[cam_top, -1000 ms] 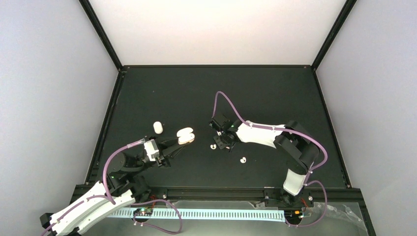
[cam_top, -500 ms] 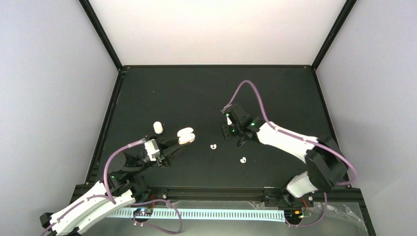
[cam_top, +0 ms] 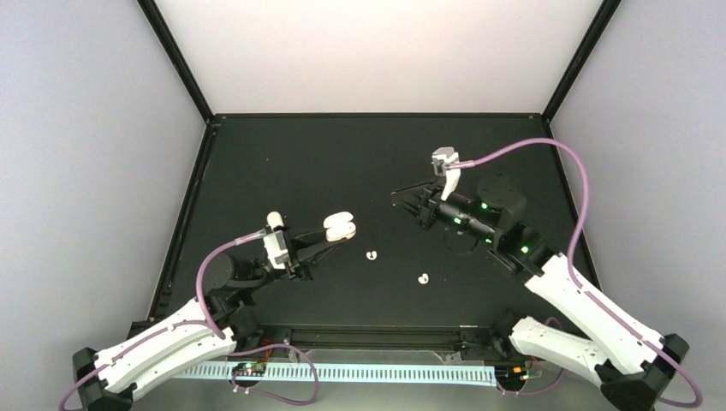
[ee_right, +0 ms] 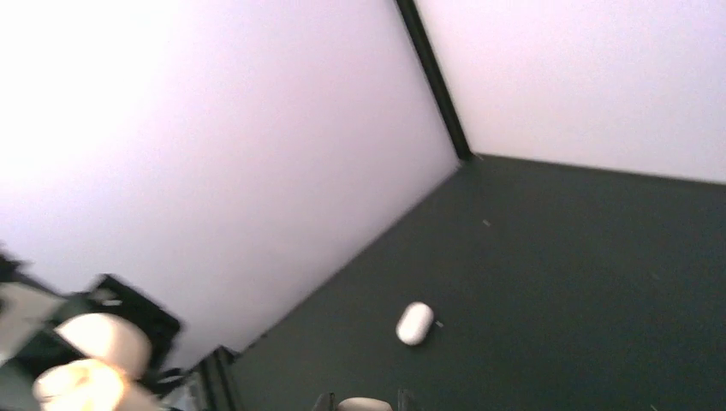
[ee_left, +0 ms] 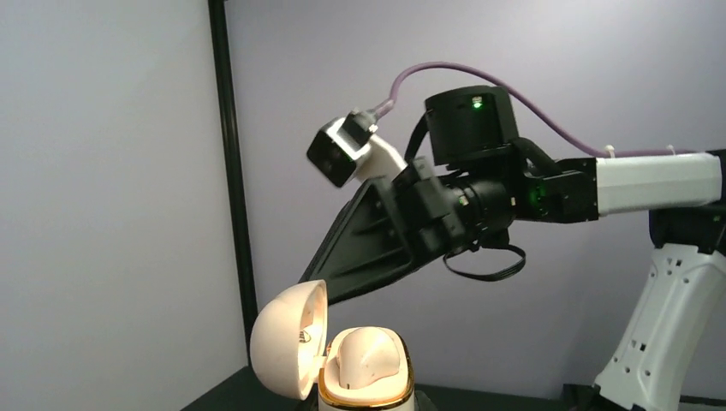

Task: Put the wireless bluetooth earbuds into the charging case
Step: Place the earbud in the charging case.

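My left gripper (cam_top: 328, 237) is shut on the cream charging case (cam_top: 340, 227) and holds it above the table with its lid (ee_left: 287, 347) swung open. A rounded cream lump (ee_left: 366, 353) sits in the gold-rimmed base; I cannot tell whether it is an earbud. My right gripper (cam_top: 399, 199) hangs raised to the right of the case, pointing at it. In the right wrist view its tips (ee_right: 363, 399) pinch a small cream earbud (ee_right: 364, 406). Two more curled earbuds (cam_top: 371, 254) (cam_top: 423, 278) lie on the black table between the arms.
A shut white pill-shaped case (cam_top: 275, 220) (ee_right: 415, 323) lies on the table at the left, just behind my left wrist. Black frame rails (cam_top: 184, 218) edge the table, with pale walls beyond.
My right arm has lifted off the table beside the earbuds and swung up and right, tips now facing the case. The left gripper has raised the open case slightly.
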